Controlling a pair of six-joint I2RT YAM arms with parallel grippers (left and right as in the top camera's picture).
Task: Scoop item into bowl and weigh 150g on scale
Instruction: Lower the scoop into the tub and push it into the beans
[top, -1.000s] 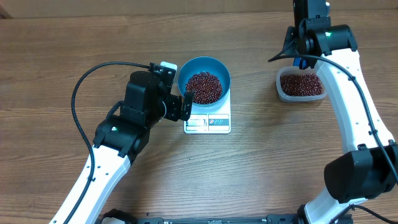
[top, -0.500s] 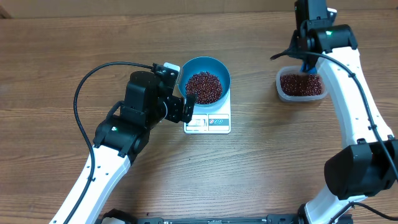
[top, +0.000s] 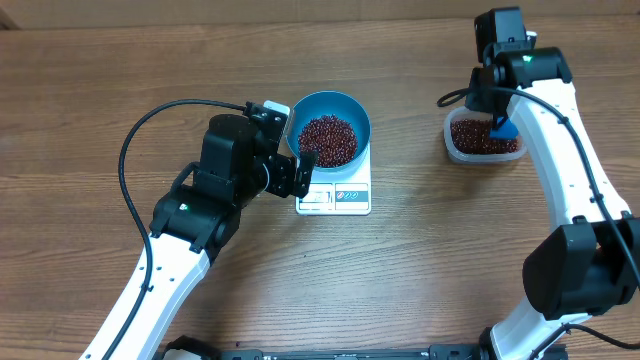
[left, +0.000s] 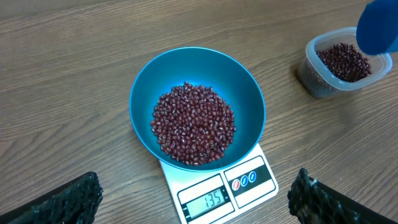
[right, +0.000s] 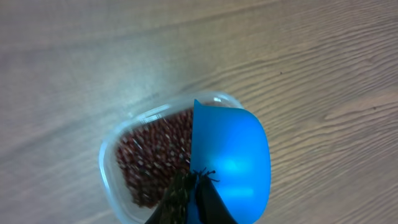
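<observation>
since a second ago the right arm has dropped and swung the blue scoop (top: 503, 128) from behind the clear tub (top: 455, 150) to above its right-hand side; the left arm has not shifted. the right end effector (right: 189, 190) is clamped together on the scoop's handle. the cup hangs ahead of the wrist, its long axis running away from the fingers and its leading lip still above the tub's beans (right: 149, 165), placed, i judge, to dig another load. the left end effector (top: 302, 170) stands wide apart beside the white scale (left: 252, 180), holding nothing, its camera on the reading. the teal bowl (left: 245, 93) sits upright on the scale, mouth up, with a heap of beans in its bottom. the scale's display edge faces the robot and shows 135, short of target, so a small top-up looks due.
</observation>
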